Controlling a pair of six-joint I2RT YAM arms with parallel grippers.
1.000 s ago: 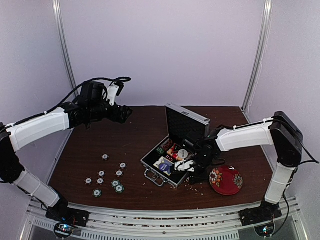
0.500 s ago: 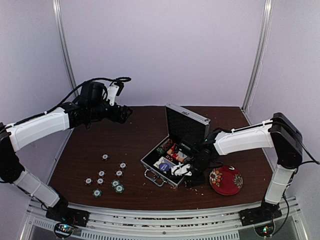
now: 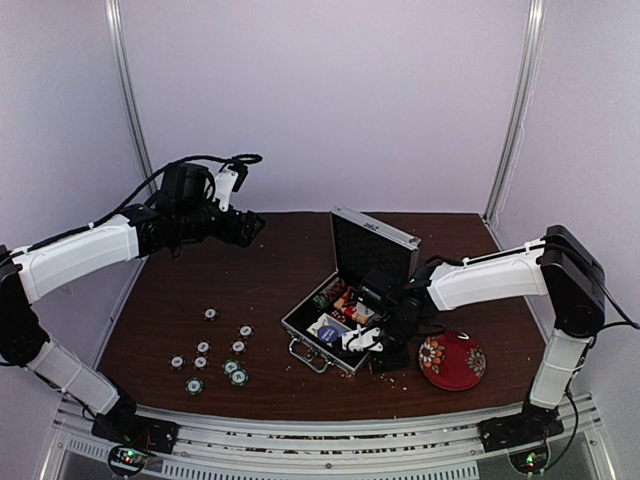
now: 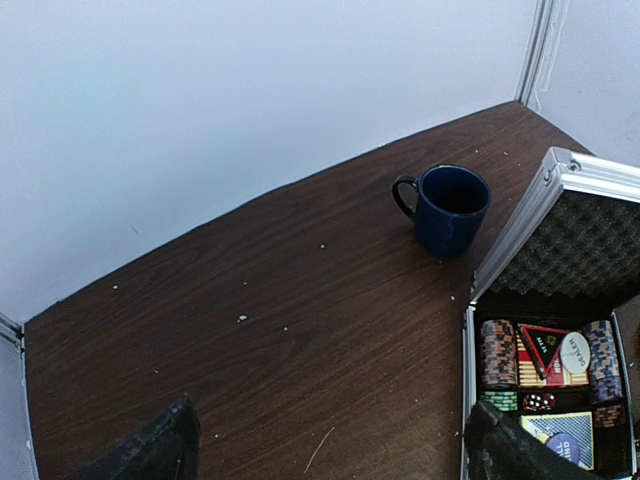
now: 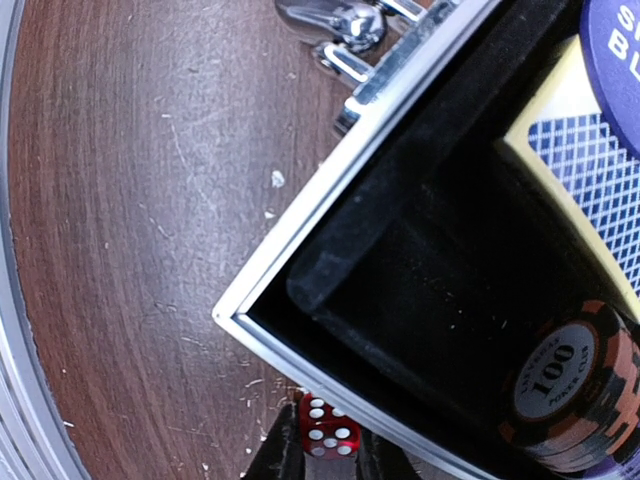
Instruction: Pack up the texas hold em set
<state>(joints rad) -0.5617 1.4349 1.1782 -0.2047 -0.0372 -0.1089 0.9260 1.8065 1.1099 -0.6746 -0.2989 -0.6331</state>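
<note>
Your right gripper [image 5: 325,464] is down at the near right corner of the open silver briefcase [image 3: 372,250], and in the wrist view its two dark fingertips [image 5: 278,460] are squeezed in on a red die [image 5: 326,427], one on each side. The die sits on the brown table [image 3: 280,270] just outside the case's metal rim, right at the corner. Inside that corner you have a bare black-lined compartment. Beside it is a stack of brown-and-black poker chips [image 5: 565,385] marked 100, then the blue-and-cream card deck box [image 5: 590,190] with a blue round disc [image 5: 615,50] lying on top of it. The case stands with its lid upright and its handle facing the near edge of the table. The red floral bowl [image 3: 452,361] is just to the right of your right gripper. Your left gripper [image 3: 250,228] hangs high over the far left of the table, jaws spread wide and holding nothing. Its camera looks down on a dark blue mug [image 4: 450,208] standing upright beside the lid. A scatter of loose poker chips [image 3: 239,377] lies on the table left of the case, well apart from both grippers.
</note>
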